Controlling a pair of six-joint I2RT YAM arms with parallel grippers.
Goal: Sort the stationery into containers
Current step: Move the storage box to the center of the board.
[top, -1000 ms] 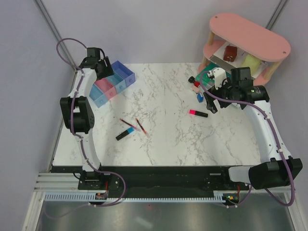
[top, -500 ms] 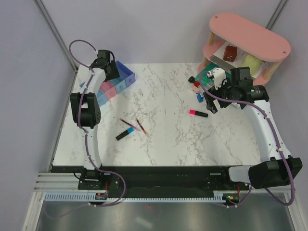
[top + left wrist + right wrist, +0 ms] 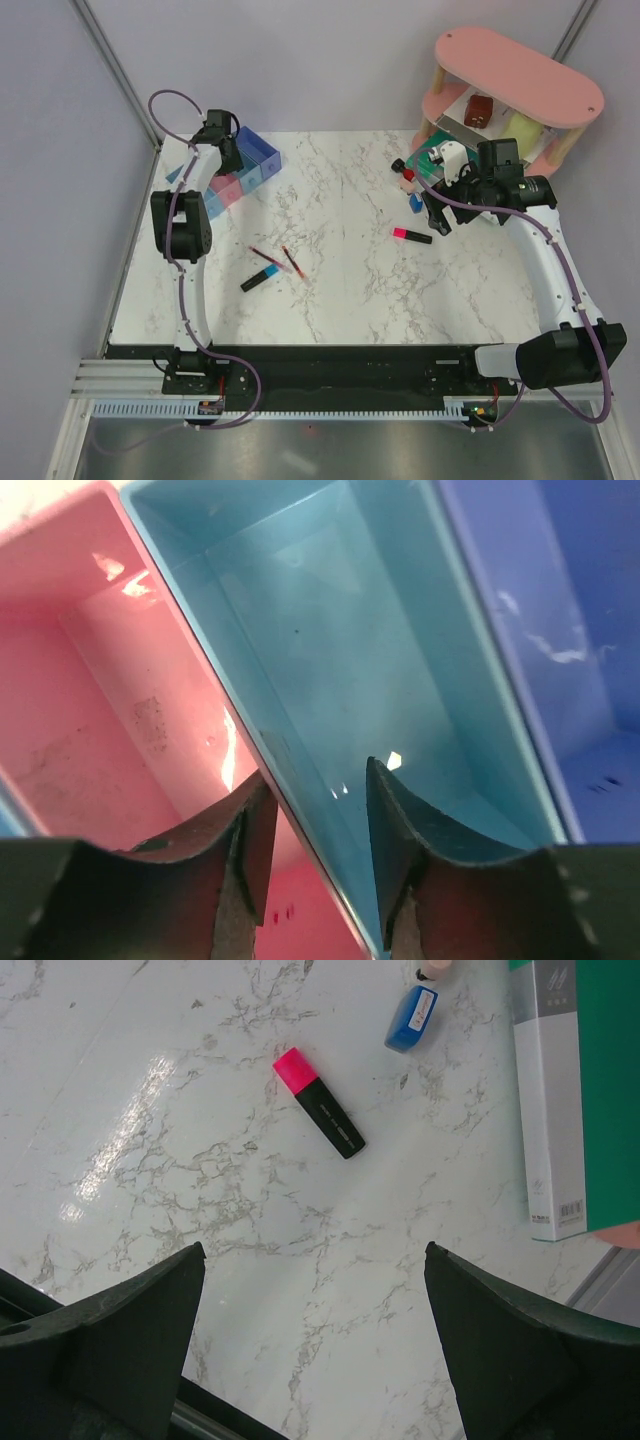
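Risk: left end effector [image 3: 315,785], half-open and empty, straddles the wall between pink bin [image 3: 90,680] and light blue bin [image 3: 330,630] and could pinch it and drag the containers [image 3: 256,152], while right end effector [image 3: 315,1250], wide open and empty, hovers over the pink-ended marker [image 3: 320,1110] lying on the worktop [image 3: 200,1180].

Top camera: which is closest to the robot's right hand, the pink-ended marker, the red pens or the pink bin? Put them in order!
Starting from the right hand:
1. Pink-ended marker, right beside it, a little nearer the robot's base.
2. Red pens, out in the middle, toward the left.
3. Pink bin, far over on the left side.
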